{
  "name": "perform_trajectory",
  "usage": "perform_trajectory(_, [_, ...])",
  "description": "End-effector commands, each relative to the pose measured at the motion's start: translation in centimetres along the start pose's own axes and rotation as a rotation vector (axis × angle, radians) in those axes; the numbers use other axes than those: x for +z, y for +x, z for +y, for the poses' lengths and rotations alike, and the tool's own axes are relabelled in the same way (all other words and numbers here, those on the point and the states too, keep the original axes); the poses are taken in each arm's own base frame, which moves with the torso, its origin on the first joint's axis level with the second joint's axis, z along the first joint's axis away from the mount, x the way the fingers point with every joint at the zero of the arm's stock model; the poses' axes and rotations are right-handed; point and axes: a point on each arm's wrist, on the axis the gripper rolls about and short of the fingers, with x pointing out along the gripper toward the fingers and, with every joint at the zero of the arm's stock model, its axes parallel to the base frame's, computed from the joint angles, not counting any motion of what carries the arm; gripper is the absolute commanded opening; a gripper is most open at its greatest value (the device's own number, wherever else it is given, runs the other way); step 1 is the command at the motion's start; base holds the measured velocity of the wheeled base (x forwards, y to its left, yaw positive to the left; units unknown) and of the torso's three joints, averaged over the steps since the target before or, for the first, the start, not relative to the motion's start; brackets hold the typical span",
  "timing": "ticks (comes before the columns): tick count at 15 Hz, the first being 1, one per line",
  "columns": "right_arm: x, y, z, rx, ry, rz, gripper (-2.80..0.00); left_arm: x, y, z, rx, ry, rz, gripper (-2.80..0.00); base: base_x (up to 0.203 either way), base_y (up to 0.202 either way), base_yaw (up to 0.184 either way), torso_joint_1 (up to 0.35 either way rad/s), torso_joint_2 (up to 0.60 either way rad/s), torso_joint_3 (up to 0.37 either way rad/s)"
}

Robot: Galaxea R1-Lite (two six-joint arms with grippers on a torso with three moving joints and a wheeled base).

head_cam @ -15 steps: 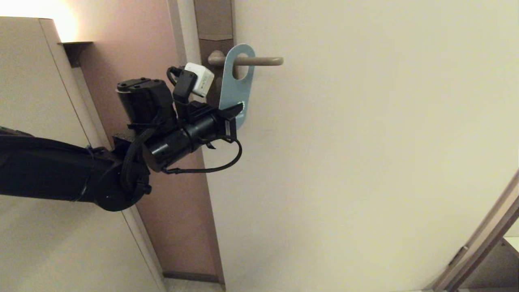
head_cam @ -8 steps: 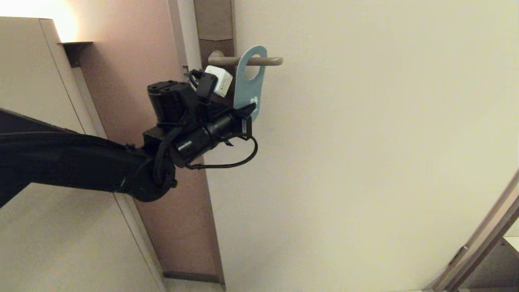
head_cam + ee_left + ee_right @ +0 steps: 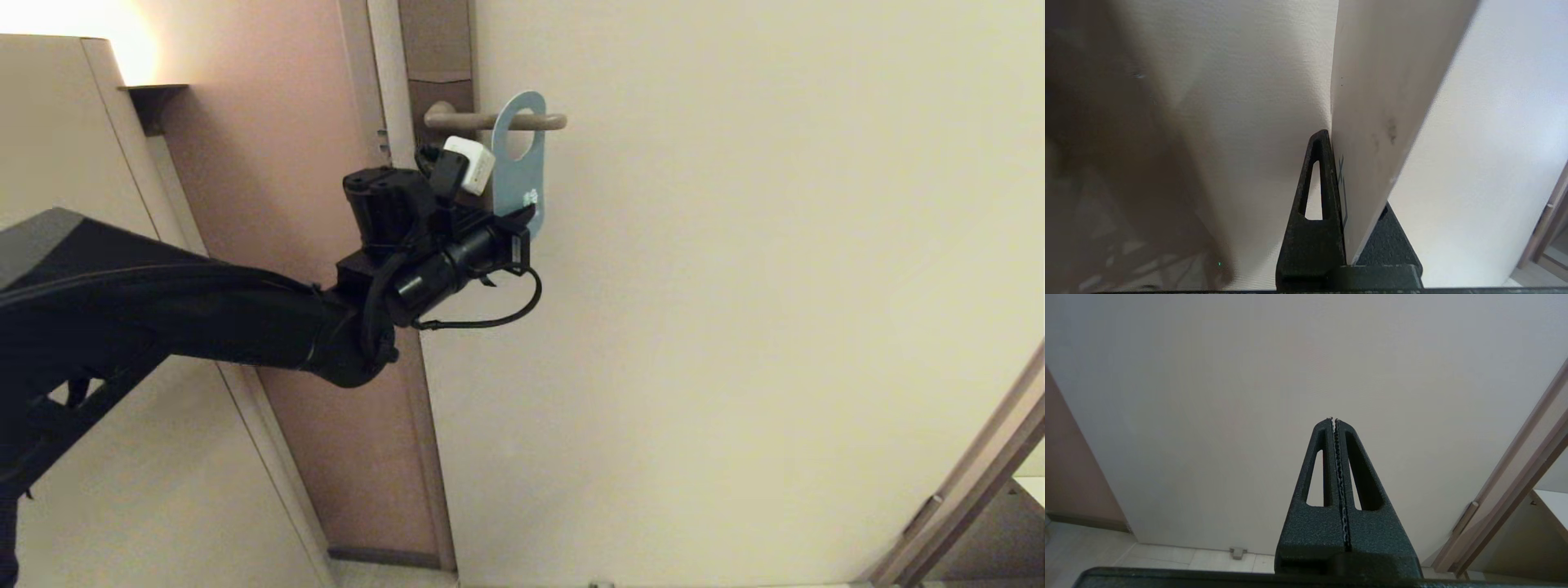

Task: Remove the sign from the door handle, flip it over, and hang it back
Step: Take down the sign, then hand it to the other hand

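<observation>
The sign [image 3: 516, 175] shows its blue-grey side in the head view. Its oval hole is still round the door handle [image 3: 461, 122], close to the lever's free end. My left gripper [image 3: 523, 222] is shut on the sign's lower end, reaching in from the left. In the left wrist view the card's pale side [image 3: 1372, 102] rises edge-on from between the black fingers [image 3: 1318, 183], and one finger is mostly hidden behind it. My right gripper [image 3: 1334, 421] is shut on nothing, facing the plain door low down, and is out of the head view.
The cream door [image 3: 735, 286] fills the right of the head view, and the brown backplate [image 3: 437, 49] runs up its left edge. A pinkish wall panel [image 3: 310, 122] and a beige cabinet [image 3: 65, 180] stand to the left. A wooden frame [image 3: 980, 474] slants at lower right.
My left arm has stretched out to the right. It carried the sign along the lever from near the backplate toward the free end.
</observation>
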Motion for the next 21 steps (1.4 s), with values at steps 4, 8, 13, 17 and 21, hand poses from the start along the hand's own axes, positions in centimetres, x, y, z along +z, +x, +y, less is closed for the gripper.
perform_trajectory(4, [0.0, 0.0, 0.0, 0.0, -0.001, 0.0, -2.8, -0.2, 1.4, -1.8, -0.04, -0.006, -0.021, -2.8, 0.0, 0.0, 0.0, 0.0, 0.0, 0.0])
perform_trajectory(8, [0.0, 0.0, 0.0, 0.0, -0.001, 0.001, -2.8, 0.9, 1.8, -2.1, -0.036, -0.005, -0.042, -2.8, 0.0, 0.0, 0.0, 0.0, 0.0, 0.0])
perform_trajectory(13, [0.0, 0.0, 0.0, 0.0, -0.001, 0.001, -2.8, -0.1, 2.7, -2.2, -0.04, -0.007, -0.022, -2.8, 0.0, 0.0, 0.0, 0.0, 0.0, 0.0])
perform_trajectory(17, [0.0, 0.0, 0.0, 0.0, -0.001, 0.001, -2.8, -0.4, 2.9, -3.8, -0.073, -0.014, -0.021, -2.8, 0.0, 0.0, 0.0, 0.0, 0.0, 0.0])
perform_trajectory(21, [0.0, 0.0, 0.0, 0.0, -0.001, 0.001, -2.8, 0.1, 2.3, -7.0, -0.135, -0.022, -0.018, -2.8, 0.0, 0.0, 0.0, 0.0, 0.0, 0.0])
